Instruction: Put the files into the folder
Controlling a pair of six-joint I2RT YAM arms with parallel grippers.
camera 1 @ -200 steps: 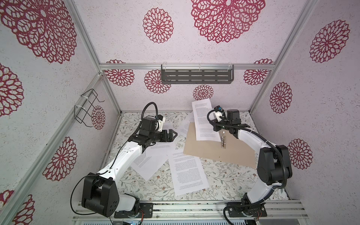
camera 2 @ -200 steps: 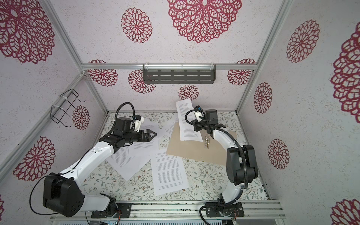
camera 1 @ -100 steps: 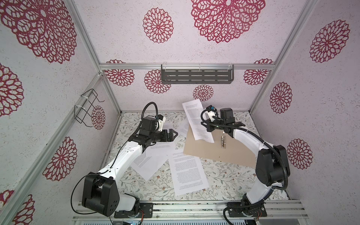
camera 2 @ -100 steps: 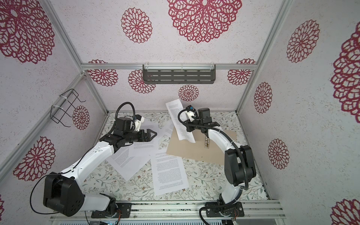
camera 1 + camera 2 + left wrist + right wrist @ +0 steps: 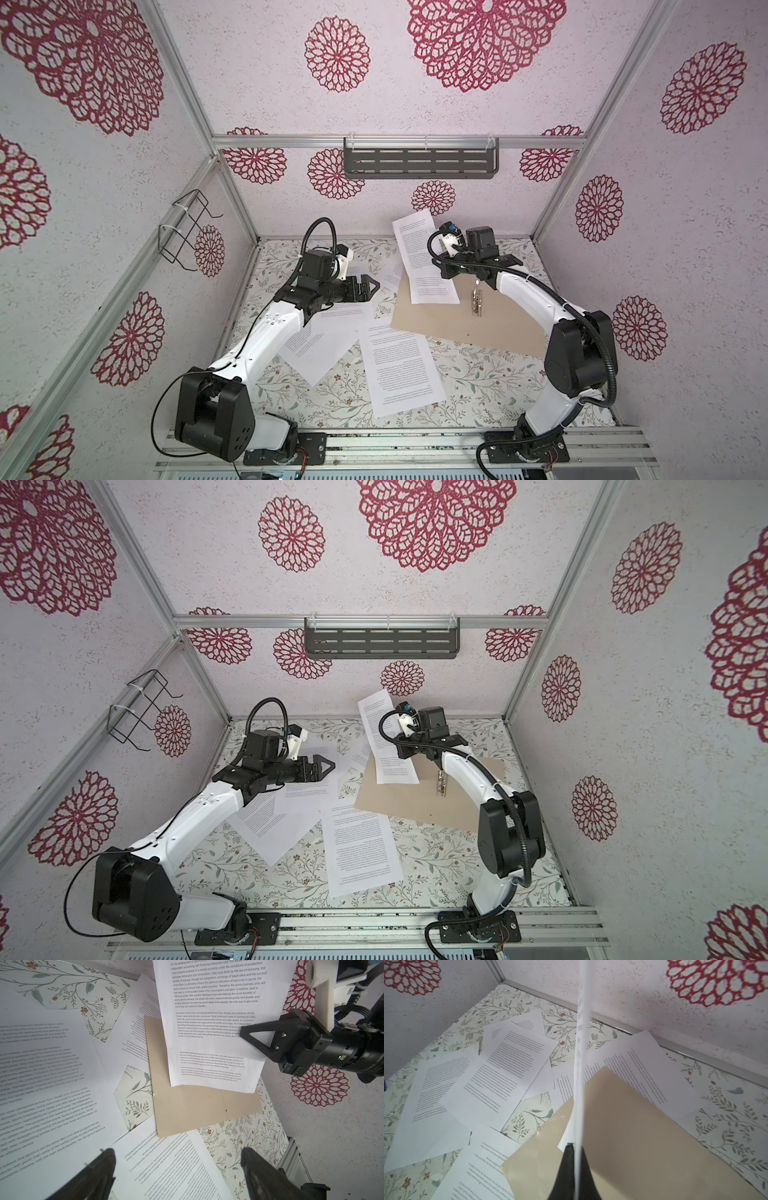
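Note:
The tan folder lies flat on the floral table, right of centre, with a metal fastener on it. My right gripper is shut on the edge of one printed white sheet. That sheet hangs upright, its lower edge in the air above the folder's left part. Other files lie loose left of and below the folder, some overlapping. My left gripper hovers open and empty above those sheets, left of the folder.
A dark slotted shelf hangs on the back wall and a wire rack on the left wall. An aluminium rail runs along the table's front edge. One sheet is tucked partly under the folder's far corner.
My right gripper has carried the hanging sheet a little to the left over the folder, then nearly stopped. The left arm has not moved.

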